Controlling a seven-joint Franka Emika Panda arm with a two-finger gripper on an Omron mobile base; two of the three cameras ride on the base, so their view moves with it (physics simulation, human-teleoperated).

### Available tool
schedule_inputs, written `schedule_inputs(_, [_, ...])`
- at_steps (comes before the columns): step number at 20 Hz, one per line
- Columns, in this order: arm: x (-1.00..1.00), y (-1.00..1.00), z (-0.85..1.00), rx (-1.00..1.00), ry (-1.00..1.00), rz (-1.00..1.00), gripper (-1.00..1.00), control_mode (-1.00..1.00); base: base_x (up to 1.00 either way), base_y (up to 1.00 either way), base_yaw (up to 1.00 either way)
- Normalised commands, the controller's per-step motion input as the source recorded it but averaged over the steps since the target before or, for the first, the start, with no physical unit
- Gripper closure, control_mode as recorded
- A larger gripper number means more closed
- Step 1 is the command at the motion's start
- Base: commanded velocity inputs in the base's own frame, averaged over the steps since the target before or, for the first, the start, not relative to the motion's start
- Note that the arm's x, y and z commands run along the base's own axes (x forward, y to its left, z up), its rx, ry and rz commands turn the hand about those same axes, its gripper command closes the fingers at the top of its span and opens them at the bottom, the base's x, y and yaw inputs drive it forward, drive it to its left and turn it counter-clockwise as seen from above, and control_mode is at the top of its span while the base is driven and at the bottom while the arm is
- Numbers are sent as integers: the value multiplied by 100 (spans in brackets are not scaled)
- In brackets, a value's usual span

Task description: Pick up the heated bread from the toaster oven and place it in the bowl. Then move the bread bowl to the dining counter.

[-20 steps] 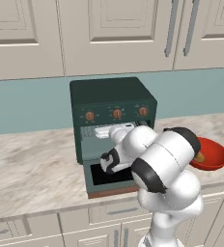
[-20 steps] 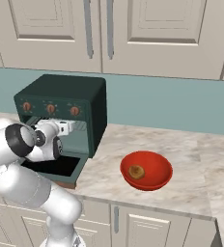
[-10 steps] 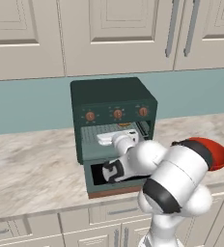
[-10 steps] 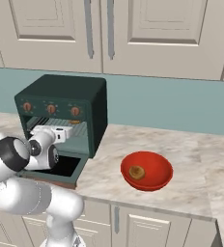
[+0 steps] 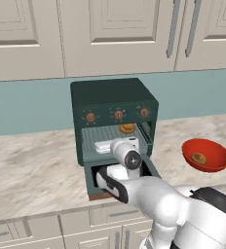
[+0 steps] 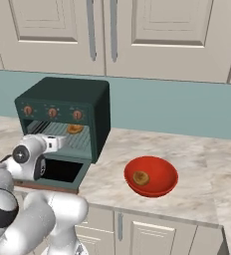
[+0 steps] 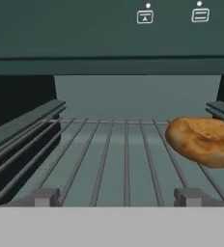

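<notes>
On the wire rack (image 7: 109, 154), ahead of the gripper (image 7: 116, 197) and off to its right side in the hand view, lies the bread (image 7: 205, 140) — a browned, rounded piece, flat on the bars, well inside the toaster oven (image 5: 114, 121). Gripper's at the oven mouth, fingertips (image 7: 46, 197) spread wide w/ nothing between them; bread sits beyond the right tip, not in the gap. Below the gripper the drop-down door (image 5: 120, 177) hangs open.

From the right base view the bowl (image 6: 151, 177) is well off to the arm's right on the counter (image 6: 197, 174), apart from the oven. It seems to hold a small brownish item already — can't tell what.

Step in hand, as I read it: pull the wire rack out toward the front, before grasping the bread. To grasp it well after that: shift the hand sideways toward the bread first so it's centred btwn the tips, then go deeper, keeping low over the bars but clear of the side rails (image 7: 27, 125). Close only once both tips flank the piece; a grab from here would likely clip its edge or push it back. Lift straight, withdraw w/o snagging the rack.
</notes>
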Motion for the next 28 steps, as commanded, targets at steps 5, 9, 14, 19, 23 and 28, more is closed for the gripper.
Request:
schedule_inputs(5, [-100, -46, -25, -16, 90, -12, -100, -100, 0, 0, 0])
schedule_inputs(9, [-100, -49, -26, -17, 92, -11, -100, -100, 0, 0, 0])
schedule_inputs(14, [-100, -56, -21, -15, 94, -11, -100, -100, 0, 0, 0])
schedule_inputs(19, [-96, -54, -3, -10, 91, -13, -100, -100, 0, 0, 0])
schedule_inputs(23, [-39, -6, 9, 2, 4, -11, -100, -100, 0, 0, 0])
schedule_inputs(28, [0, 0, 16, 4, -16, -12, -100, -100, 0, 0, 0])
